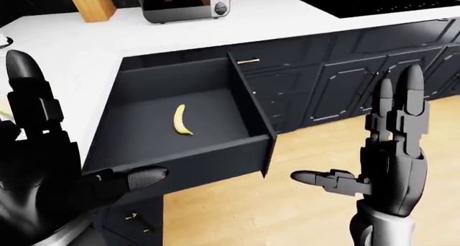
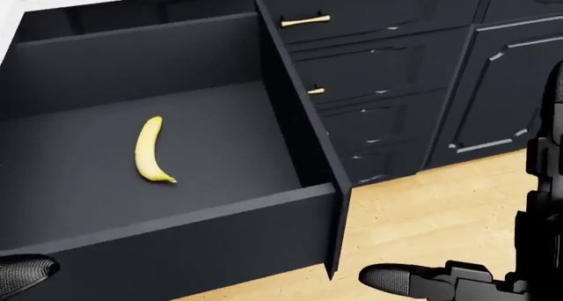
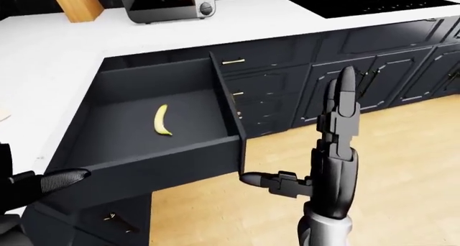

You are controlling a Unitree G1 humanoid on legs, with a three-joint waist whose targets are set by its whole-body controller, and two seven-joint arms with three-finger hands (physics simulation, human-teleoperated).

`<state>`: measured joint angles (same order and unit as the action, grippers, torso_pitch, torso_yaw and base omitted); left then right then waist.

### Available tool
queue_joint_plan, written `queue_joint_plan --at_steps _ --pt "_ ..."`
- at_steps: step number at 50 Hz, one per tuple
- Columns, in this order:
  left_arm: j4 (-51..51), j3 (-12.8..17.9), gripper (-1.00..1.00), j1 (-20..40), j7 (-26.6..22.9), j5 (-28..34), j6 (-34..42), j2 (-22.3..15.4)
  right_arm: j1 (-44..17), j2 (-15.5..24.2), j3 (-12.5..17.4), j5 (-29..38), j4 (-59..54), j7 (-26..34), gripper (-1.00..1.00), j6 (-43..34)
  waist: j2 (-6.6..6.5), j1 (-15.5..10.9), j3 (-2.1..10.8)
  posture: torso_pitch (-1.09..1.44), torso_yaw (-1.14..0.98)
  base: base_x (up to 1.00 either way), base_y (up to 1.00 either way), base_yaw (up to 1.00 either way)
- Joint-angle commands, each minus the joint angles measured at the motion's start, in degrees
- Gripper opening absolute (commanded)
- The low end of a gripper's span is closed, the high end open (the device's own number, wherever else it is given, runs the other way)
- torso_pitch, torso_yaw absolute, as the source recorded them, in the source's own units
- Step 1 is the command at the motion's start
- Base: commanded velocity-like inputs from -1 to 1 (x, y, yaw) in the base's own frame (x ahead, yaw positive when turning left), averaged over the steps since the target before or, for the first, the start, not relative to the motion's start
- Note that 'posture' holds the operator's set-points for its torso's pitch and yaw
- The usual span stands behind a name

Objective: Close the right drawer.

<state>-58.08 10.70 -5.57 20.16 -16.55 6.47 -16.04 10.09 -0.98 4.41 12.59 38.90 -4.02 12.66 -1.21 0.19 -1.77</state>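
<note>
Left-eye view is showing us the white surface (image 1: 86,52) and, under it, the drawer (image 1: 208,159) standing fully pulled out — nothing closed yet. We are holding our right hand (image 1: 392,154) open beside it, our left hand (image 1: 43,165) open too, neither pushing. A banana (image 2: 150,150) is lying inside.

My right hand (image 1: 388,165) is matte black, built of blocky segments with stepped joints, and it sits on a paler grey, rounded forearm (image 1: 377,231). My fingers (image 1: 411,97) are long, jointed, and end in rounded tips with a fine dotted texture. My left hand (image 1: 43,170) is the same black, its thumb tip (image 1: 147,175) equally stippled.
</note>
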Motion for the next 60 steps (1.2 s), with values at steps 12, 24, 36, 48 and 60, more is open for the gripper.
queue_joint_plan --at_steps 12,24,36,48,60 --pt "-1.9 0.9 1.00 0.3 0.0 -0.1 -1.6 -0.8 -0.4 0.0 -0.1 0.0 1.7 -0.3 1.00 2.2 2.05 -0.8 -1.30 0.00 0.00 0.15 0.00 0.00" --pt "-1.9 0.6 1.00 0.4 1.8 -0.9 -1.7 -2.6 -0.7 0.1 -0.3 0.2 2.1 -0.2 1.00 1.2 -1.76 0.1 -1.60 0.00 0.00 0.15 0.00 0.00" --pt "-1.9 0.8 1.00 0.3 -0.5 0.3 -1.5 -0.3 -0.6 0.1 -0.3 0.3 1.8 -0.3 1.00 1.3 0.40 -1.0 -1.18 0.00 0.00 0.14 0.00 0.00" --pt "-1.9 0.6 1.00 0.5 0.9 -0.3 -1.4 -1.6 -0.7 0.1 -0.3 0.3 2.6 -0.3 1.00 0.4 0.57 -0.2 -1.33 0.00 0.00 0.15 0.00 0.00" --pt "-1.9 0.7 1.00 0.4 1.5 -0.7 -1.6 -2.3 -0.8 0.1 -0.2 0.0 2.3 -0.3 1.00 0.6 -0.43 -0.9 -1.65 0.00 0.00 0.13 0.00 0.00"
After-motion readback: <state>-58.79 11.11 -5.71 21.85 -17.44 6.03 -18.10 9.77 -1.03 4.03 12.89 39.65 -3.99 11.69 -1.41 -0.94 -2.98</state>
